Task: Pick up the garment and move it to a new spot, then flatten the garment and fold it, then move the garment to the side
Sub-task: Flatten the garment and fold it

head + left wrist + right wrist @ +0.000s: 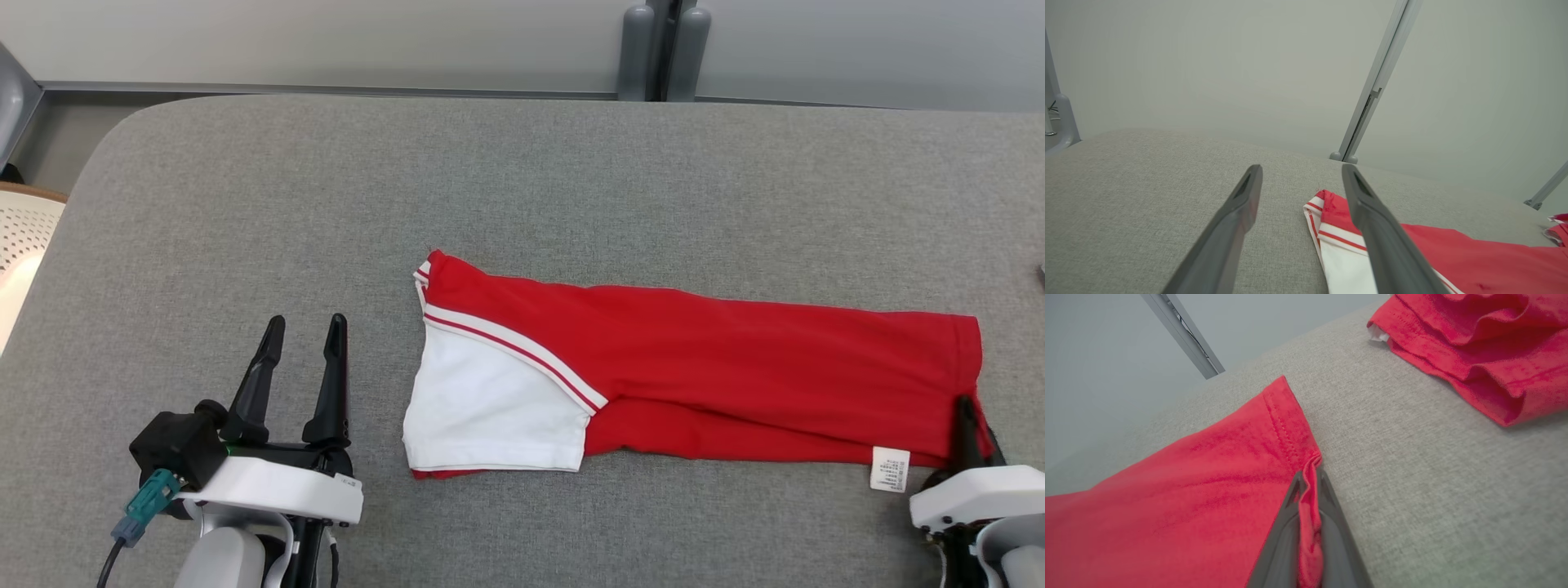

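The garment (694, 367), a red knit shirt folded into a long strip, lies across the centre and right of the head view on the grey woven table (522, 180). Its white sleeve (490, 408), trimmed with red and white stripes, is at the strip's left end. Bare surface reaches above and left of it, up to the table's rounded upper left corner. A small white label (890, 468) sits at the lower right edge of the strip, its print too small to read. The right gripper (1309, 477) is closed, pinching the bunched hem corner at the lower right. The left gripper (307, 322) stands with fingers spread at the lower left, apart from the sleeve. In the upper right of the right wrist view a second red cloth (1474, 343) lies crumpled, apart from the garment.
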You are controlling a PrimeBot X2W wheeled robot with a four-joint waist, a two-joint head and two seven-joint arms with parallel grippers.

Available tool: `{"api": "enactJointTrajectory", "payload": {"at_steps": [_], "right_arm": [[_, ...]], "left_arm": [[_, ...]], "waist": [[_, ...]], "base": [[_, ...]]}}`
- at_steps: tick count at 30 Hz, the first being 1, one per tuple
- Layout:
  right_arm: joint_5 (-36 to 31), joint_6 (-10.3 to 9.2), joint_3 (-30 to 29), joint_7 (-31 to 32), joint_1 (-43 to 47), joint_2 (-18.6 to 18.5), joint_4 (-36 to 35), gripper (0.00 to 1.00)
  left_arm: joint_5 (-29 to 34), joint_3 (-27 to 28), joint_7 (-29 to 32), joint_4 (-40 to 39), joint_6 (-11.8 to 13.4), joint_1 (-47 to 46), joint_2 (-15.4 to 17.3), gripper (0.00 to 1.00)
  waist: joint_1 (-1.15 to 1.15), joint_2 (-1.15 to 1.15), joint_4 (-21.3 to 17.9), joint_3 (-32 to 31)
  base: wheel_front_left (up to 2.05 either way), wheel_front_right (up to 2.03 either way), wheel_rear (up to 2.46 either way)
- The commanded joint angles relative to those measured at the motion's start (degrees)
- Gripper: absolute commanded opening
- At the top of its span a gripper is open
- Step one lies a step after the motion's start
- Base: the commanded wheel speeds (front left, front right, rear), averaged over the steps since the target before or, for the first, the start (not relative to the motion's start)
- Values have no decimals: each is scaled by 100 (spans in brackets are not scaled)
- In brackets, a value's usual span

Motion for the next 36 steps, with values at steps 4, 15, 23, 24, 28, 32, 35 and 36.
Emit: {"api": "enactJointTrajectory", "payload": {"at_steps": [4, 15, 23, 24, 28, 32, 35, 36], "right_arm": [[-54, -12, -346, 14, -28, -232, 38, 0], [-1043, -9, -1264, 13, -66, -238, -660, 0], [-966, -5, -92, 104, -142, 166, -1558, 0], [-940, -5, 96, 152, -144, 218, -1691, 0], [-836, -5, 697, 331, -130, 390, -2054, 0], [-620, -5, 1491, 548, -189, 611, -2396, 0], [-419, -5, 1955, 630, -245, 693, -2423, 0], [-346, -5, 2111, 654, -270, 714, -2380, 0]], "left_arm": [[41, 37, -7, 19, -32, -91, 16, 100], [-87, -24, -7, 83, -39, 80, 16, 100], [-110, -20, -7, 135, -36, 130, 17, 100], [-120, -16, -7, 145, -36, 129, 18, 100], [-145, -32, -7, 171, -17, 150, 16, 100], [-94, -128, -7, 194, -22, 110, 20, 100], [-143, -150, -7, 192, -13, 74, 18, 100], [-159, -158, -7, 197, -10, 72, 17, 100]], "waist": [[0, 0, -39, -73], [0, 0, -33, -311], [0, 0, -81, -448], [0, 0, -90, -460], [0, 0, -113, -500], [0, 0, -104, -489], [0, 0, -59, -496], [0, 0, -31, -499]], "base": [[0, 0, 0], [0, 0, 0], [0, 0, 0], [0, 0, 0], [0, 0, 0], [0, 0, 0], [0, 0, 0], [0, 0, 0]]}}
